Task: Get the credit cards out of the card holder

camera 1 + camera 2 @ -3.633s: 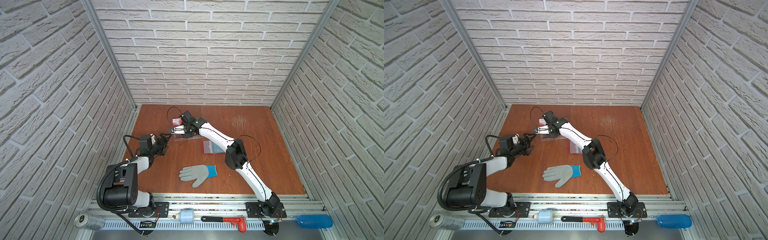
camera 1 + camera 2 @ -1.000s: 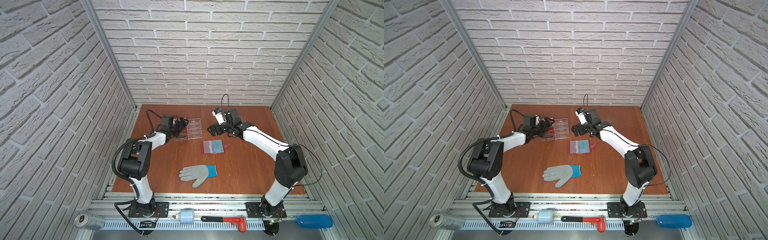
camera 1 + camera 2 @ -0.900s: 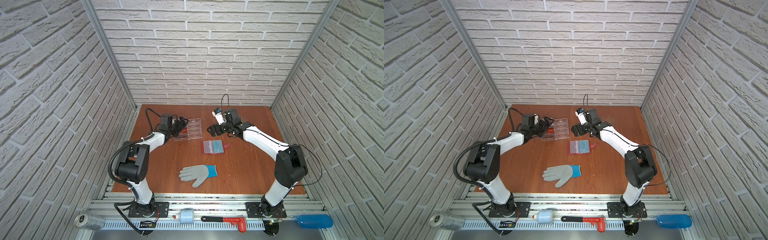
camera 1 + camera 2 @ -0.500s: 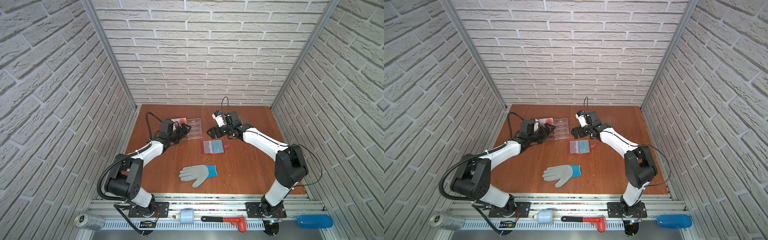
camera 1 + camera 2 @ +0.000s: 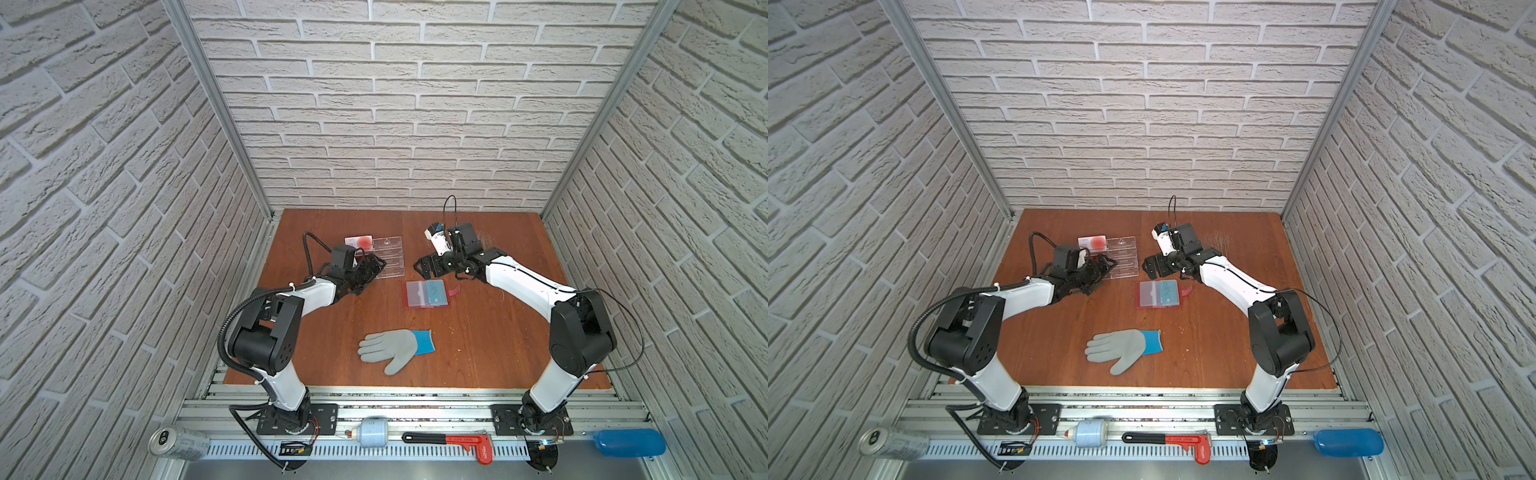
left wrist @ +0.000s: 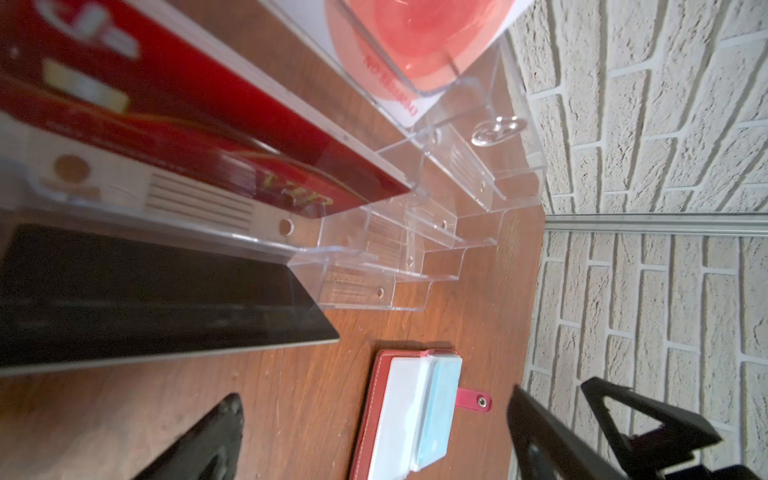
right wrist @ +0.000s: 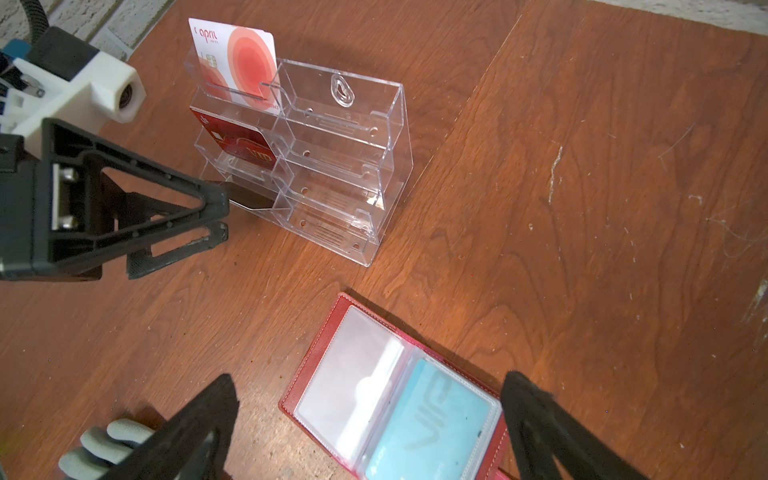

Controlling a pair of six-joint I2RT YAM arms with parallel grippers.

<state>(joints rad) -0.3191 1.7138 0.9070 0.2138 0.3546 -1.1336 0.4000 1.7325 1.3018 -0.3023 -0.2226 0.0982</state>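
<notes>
Card holder [image 5: 415, 294] lies open on bench, frame centre in both top views; blue card [image 5: 434, 291] in sleeve. Red card [image 7: 245, 143] in clear stand [image 5: 392, 249]. Left end effector [image 5: 374, 265], right end effector [image 5: 427, 268]: both spread wide, empty.

Under the right hand [image 5: 430, 266], the card holder [image 7: 390, 399] shows a dark red, leather-look cover with pale stitching and cloudy clear-plastic sleeves. The light blue card [image 7: 432, 428] inside one sleeve looks like smooth plastic. Around it the bench [image 7: 540, 124] is reddish-brown wood with a soft sheen, an open grain and pale scratches.

Now the left hand [image 7: 218, 220]: matt black plastic, a white plastic block behind it. Just beyond its fingertips the acrylic stand [image 7: 340, 137] is clear, hard and glossy. In it sit a shiny dark red card [image 7: 237, 139] with gold lettering, a smooth white card [image 7: 237, 58] and a glossy black card [image 6: 145, 291]. On the near side of both hands lies a glove [image 5: 395, 349] of matt grey knit cloth.
</notes>
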